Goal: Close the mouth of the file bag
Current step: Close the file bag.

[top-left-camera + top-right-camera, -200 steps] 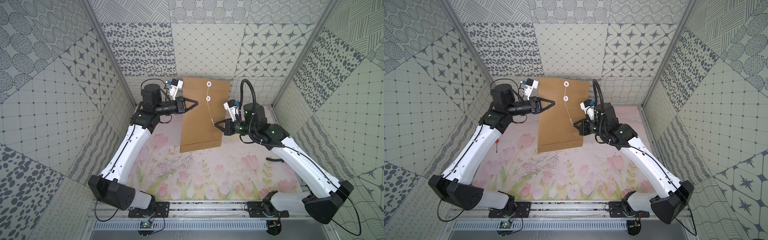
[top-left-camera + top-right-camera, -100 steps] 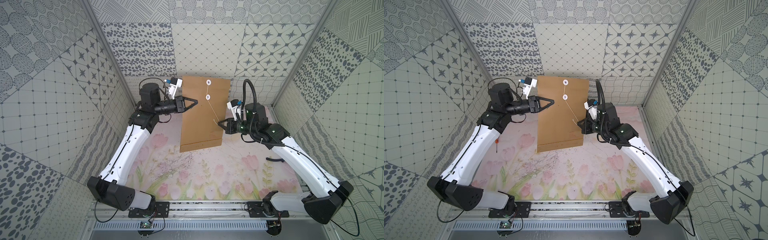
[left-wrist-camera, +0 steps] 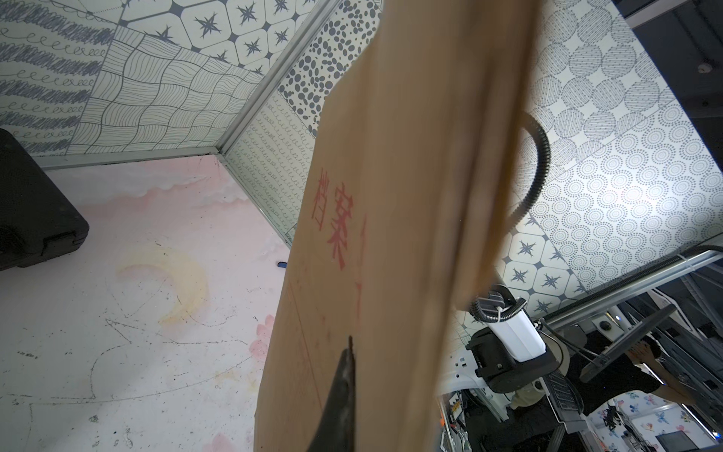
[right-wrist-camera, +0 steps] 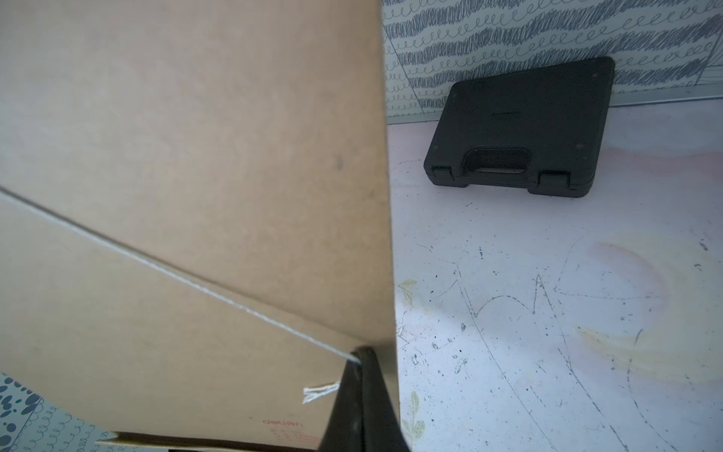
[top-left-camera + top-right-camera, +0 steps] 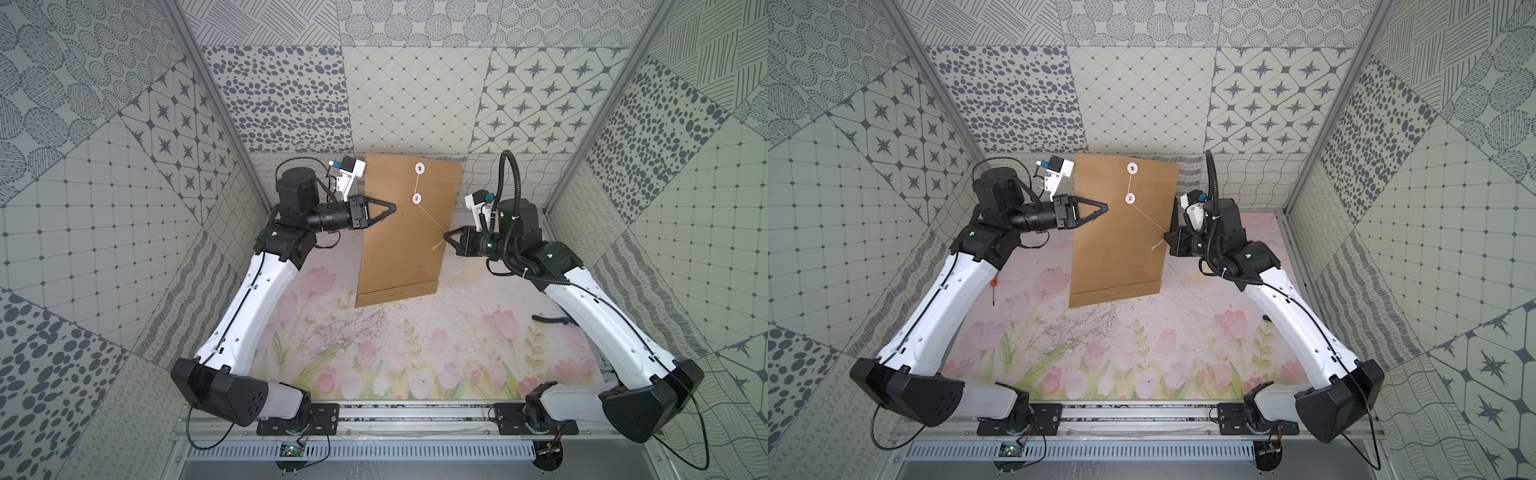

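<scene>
Kraft file bag [image 5: 399,241], raised by my left claw [image 5: 392,206] clamped on its side; my right claw [image 5: 445,237] pinched the string [image 5: 432,217] taut, presumably for winding.

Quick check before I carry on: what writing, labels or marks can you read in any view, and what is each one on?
"档案": large red characters on the file bag, left wrist view; the fainter red print beside them is unreadable.
small red print low on the file bag, right wrist view: too blurred to read.
Small mark on the lid of the black case: too small to read.
Nothing else is legible.
</scene>
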Action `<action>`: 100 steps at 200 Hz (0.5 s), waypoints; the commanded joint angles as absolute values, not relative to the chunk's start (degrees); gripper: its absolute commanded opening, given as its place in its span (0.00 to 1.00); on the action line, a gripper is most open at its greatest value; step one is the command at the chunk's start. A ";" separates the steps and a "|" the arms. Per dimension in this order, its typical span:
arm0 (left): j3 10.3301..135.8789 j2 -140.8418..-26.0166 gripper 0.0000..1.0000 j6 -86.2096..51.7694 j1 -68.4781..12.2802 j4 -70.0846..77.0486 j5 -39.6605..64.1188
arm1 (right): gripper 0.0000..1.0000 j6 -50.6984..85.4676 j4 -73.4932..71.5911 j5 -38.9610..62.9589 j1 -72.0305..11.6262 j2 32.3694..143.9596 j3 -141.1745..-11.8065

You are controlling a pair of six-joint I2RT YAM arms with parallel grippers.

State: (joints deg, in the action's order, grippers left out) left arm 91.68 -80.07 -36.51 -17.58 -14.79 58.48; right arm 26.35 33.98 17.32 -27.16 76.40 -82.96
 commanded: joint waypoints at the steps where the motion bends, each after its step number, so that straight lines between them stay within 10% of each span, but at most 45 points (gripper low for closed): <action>1: 91.34 -78.71 0.00 -30.94 -17.90 -15.45 62.74 | 0.00 25.15 35.64 14.75 -26.26 77.78 -86.36; 100: 90.13 -78.59 0.00 -21.96 -19.93 -28.42 57.82 | 0.00 18.73 44.05 8.97 -26.44 81.87 -98.72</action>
